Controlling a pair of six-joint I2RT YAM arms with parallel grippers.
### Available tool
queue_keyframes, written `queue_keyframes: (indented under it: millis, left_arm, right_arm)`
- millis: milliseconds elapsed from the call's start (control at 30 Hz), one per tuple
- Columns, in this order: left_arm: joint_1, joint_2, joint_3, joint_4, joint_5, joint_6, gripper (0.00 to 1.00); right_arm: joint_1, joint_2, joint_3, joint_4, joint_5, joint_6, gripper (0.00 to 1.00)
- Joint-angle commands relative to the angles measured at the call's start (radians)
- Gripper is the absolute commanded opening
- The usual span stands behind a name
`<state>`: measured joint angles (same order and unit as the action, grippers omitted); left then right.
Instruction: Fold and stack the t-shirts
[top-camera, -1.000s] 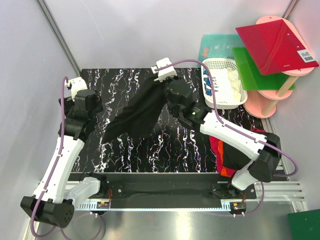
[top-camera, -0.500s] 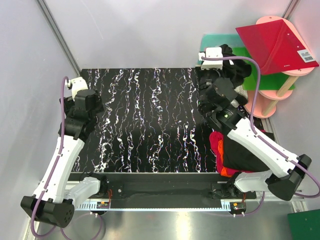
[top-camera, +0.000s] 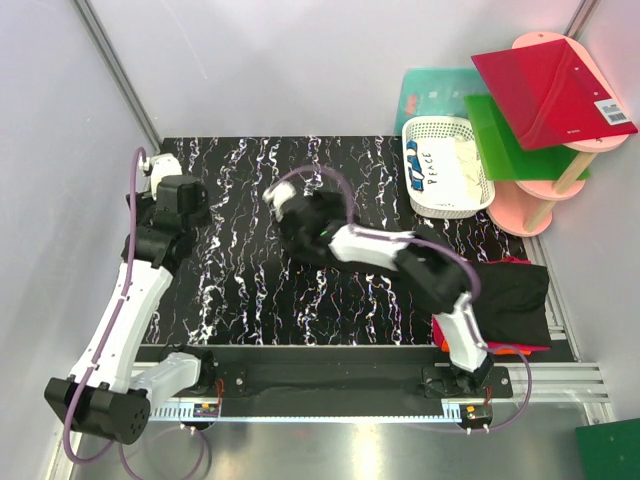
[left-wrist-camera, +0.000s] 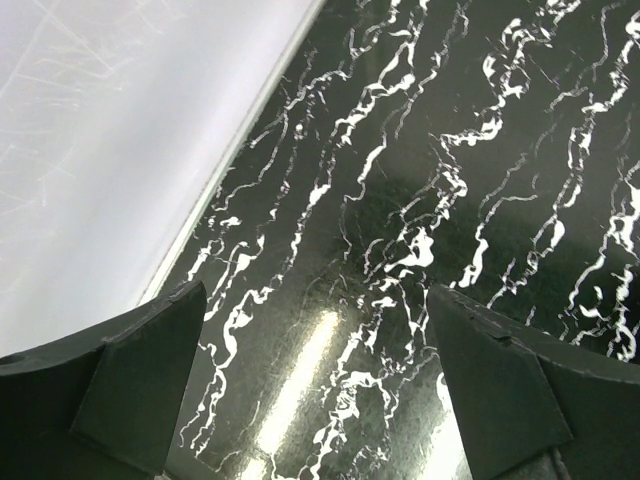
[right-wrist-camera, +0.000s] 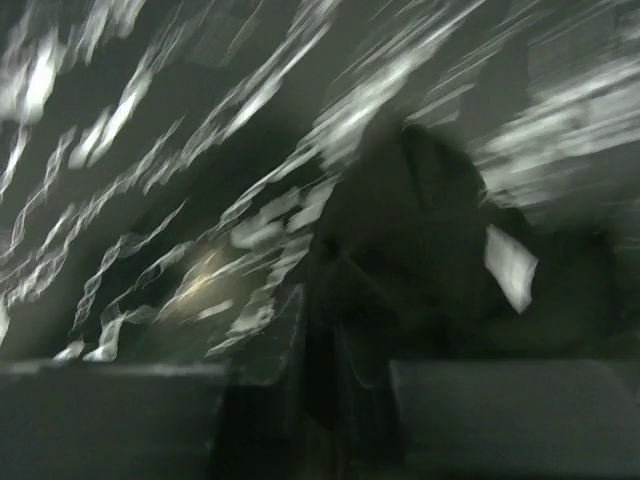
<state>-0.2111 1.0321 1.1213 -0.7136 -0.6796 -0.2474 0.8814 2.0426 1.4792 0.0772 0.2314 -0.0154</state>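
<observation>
Okay, top view first: the pile of t-shirts (top-camera: 510, 300) lies on the counter (top-camera: 240, 290) just on the near side of the white basket (top-camera: 450, 208), a black tee on top with red cloth showing at its edges. The right arm (top-camera: 385, 248) reaches well to the left of the basket, out over the middle of the counter. A dark shape sits under its wrist, and from up here I cannot split cloth from arm. The left arm (top-camera: 130, 300) stands much further left of the basket again. On the far right side of the basket, a green board (top-camera: 505, 140) and a red board (top-camera: 550, 80) rest on a pink stand (top-camera: 545, 195).

Left wrist view now: the left jaws stand wide apart above the marbled counter, with a pale wall (left-wrist-camera: 120, 130) running along its edge.

Right wrist view, and it is badly blurred. A black t-shirt (right-wrist-camera: 420, 230) is bunched on the counter just ahead of the right jaws, with a small white tag (right-wrist-camera: 510, 265) on it. This is the spot well left of the basket seen from above. Dark cloth runs down into the gap between the two fingers (right-wrist-camera: 110, 420). Whether the right jaws are pinching that cloth or merely parted around it, I cannot tell.
</observation>
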Motion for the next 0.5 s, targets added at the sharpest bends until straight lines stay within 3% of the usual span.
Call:
queue_keyframes:
  millis: [0, 67, 133, 267, 367, 467]
  left_arm:
    - [0.001, 0.031, 0.081, -0.029, 0.09, -0.029, 0.99]
    - [0.001, 0.039, 0.083, -0.049, 0.209, -0.041, 0.99]
    - [-0.001, 0.055, 0.058, -0.044, 0.29, -0.076, 0.99]
    - [-0.016, 0.16, 0.044, -0.017, 0.467, -0.147, 0.99]
    - [-0.111, 0.291, 0.051, 0.02, 0.447, -0.2, 0.99]
    - [-0.188, 0.403, 0.051, 0.075, 0.439, -0.239, 0.99]
  right_arm:
    - [0.102, 0.099, 0.142, -0.034, -0.287, 0.127, 0.81]
    - [0.132, 0.058, 0.072, -0.007, -0.174, 0.106, 0.99]
    - [0.133, -0.046, -0.038, 0.059, -0.08, 0.097, 1.0]
    - [0.128, -0.237, -0.183, 0.116, 0.269, 0.02, 1.0]
    - [0.122, -0.367, -0.276, 0.163, 0.423, -0.061, 1.0]
    - [0.091, -0.464, -0.353, 0.196, 0.471, -0.066, 1.0]
